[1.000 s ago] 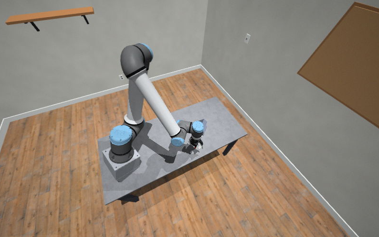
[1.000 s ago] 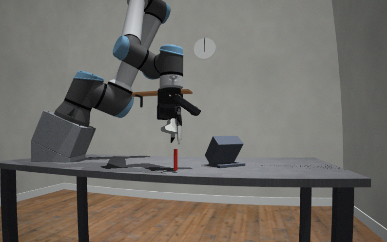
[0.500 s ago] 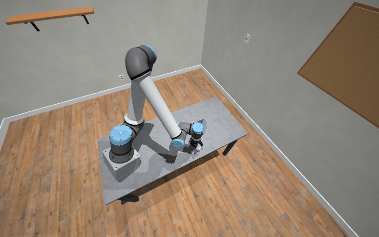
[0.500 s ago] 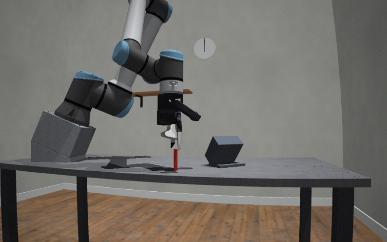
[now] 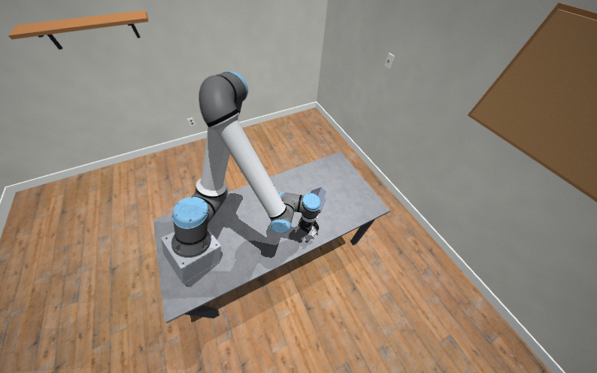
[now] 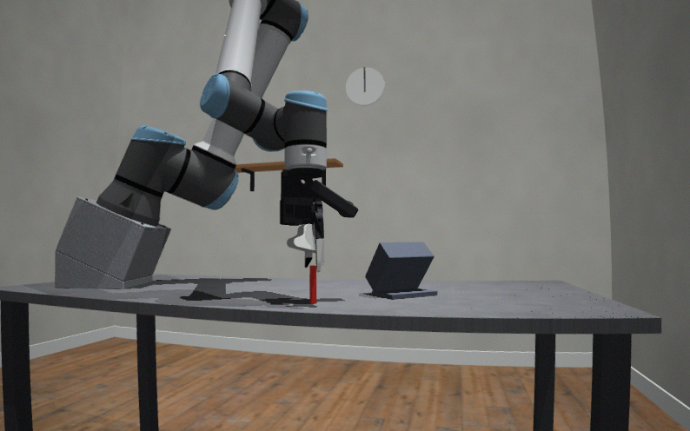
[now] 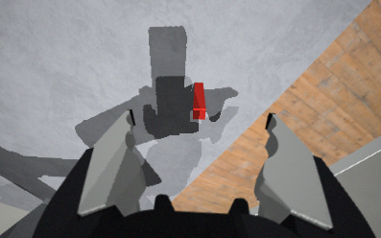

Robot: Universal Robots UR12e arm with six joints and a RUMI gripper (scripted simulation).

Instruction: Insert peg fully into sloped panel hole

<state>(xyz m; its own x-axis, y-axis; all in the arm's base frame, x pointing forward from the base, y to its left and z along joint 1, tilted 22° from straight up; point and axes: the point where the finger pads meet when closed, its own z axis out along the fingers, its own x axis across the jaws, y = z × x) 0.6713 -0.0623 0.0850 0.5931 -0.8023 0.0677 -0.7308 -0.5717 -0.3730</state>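
Note:
A red peg (image 6: 313, 286) (image 7: 199, 100) stands upright on the grey table (image 6: 498, 306) (image 5: 352, 180) (image 7: 51, 53). My gripper (image 6: 314, 263) (image 7: 199, 112) (image 5: 309, 230) points straight down, directly over the peg. Its fingers are open wide, with the tips about level with the peg's top and not touching it. The dark sloped panel block (image 6: 399, 266) (image 5: 321, 192) stands on its base plate to the right of the peg in the exterior view. Its hole does not show. In the top view the arm hides the peg.
The robot's grey base block (image 6: 104, 246) (image 5: 191, 259) sits at the table's left end. The table's front edge (image 7: 228, 154) runs close under the gripper, with wooden floor (image 7: 315, 96) beyond it. A shelf (image 5: 78, 22) hangs on the far wall.

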